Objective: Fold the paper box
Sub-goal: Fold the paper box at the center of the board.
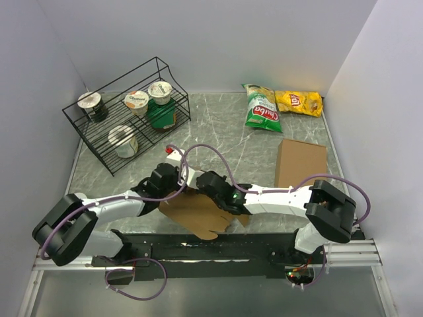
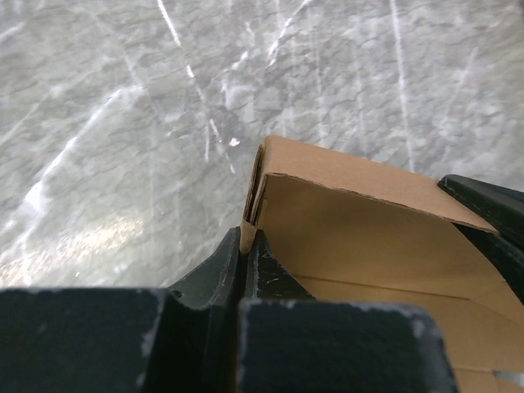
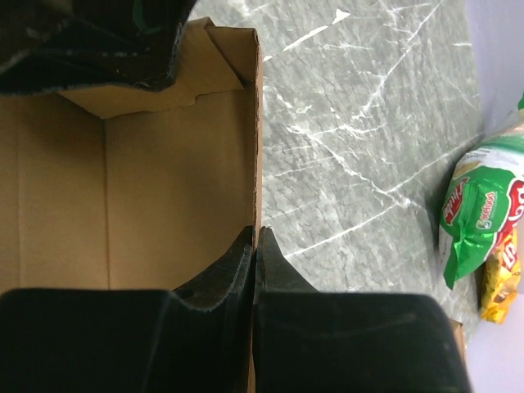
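The left claw (image 2: 250, 233) is pinched shut on a raised wall of the box (image 2: 368, 237). It grips at a folded corner, with the thin card edge trapped between its fingers. Marble table (image 2: 123, 123) lies ahead of it and to its left, and the box's inside opens to its right. From above, the box sits near the table's front edge, under and between the two claws, partly stood up and partly flat.

The right claw (image 3: 255, 233) is closed just as tightly on the top edge of another wall. The box's inside is to its left and bare table to its right. A small corner flap (image 3: 225, 49) ahead of it leans inward.

The step in hand looks like squaring up the walls. It probably goes best if both claws turn their walls along the creases together, without pulling apart (card this thin could slip or tear). The base should stay flat on the table, and the corner flap should tuck inside before either grip lets go. The plain slab (image 1: 301, 163), well off to the right claw's right, is not part of this.
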`<state>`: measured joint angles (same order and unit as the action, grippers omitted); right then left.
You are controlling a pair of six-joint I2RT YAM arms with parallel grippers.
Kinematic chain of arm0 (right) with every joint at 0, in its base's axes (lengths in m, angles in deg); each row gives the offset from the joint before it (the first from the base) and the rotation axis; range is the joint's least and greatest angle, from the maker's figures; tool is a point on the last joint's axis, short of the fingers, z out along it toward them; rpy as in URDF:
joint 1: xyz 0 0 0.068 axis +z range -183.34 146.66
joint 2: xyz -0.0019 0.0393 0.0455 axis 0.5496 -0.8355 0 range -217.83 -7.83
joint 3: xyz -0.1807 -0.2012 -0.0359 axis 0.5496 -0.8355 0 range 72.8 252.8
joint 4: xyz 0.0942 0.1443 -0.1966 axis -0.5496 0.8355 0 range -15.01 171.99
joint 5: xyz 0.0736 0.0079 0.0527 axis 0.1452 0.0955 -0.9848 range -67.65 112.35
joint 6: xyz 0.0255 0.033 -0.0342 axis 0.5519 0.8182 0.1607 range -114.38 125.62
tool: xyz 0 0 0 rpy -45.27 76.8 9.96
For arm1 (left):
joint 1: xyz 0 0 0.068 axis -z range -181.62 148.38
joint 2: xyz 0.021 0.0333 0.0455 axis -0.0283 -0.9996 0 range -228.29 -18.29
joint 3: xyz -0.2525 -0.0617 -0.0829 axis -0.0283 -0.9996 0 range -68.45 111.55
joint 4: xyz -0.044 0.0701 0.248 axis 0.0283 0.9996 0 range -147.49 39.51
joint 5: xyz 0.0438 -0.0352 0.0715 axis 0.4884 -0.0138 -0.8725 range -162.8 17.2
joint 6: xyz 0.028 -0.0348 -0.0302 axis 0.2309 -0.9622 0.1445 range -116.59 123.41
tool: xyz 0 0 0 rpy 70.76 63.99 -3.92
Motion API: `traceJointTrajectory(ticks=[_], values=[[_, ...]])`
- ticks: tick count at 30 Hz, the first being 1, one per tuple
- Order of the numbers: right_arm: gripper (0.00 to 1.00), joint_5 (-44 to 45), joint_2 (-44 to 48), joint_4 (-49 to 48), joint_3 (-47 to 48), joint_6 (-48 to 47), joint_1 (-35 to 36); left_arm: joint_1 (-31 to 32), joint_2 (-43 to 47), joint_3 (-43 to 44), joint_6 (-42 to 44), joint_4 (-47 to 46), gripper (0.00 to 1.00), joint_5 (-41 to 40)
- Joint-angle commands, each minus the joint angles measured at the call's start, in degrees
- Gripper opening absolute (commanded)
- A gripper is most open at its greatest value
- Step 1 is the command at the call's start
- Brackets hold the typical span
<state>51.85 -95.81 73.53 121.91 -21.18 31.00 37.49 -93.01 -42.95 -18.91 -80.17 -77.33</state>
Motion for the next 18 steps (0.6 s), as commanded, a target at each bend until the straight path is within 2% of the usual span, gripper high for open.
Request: traceJointTrajectory(ticks=[1,12,18], values=[[0.0,0.12,0.09,2.41,0.56,2.46,1.41,2.37,1.24,2.45,0.26,6.59,0.01,-16.37],[0.0,2.67,1.85,3.47,-2.08,2.37,1.41,8.08,-3.5,7.81,-0.44,12.13,0.01,-25.52],[0.0,3.55,2.2,1.98,-3.4,3.25,1.41,8.88,-4.47,7.47,-1.05,10.99,0.01,-22.9]])
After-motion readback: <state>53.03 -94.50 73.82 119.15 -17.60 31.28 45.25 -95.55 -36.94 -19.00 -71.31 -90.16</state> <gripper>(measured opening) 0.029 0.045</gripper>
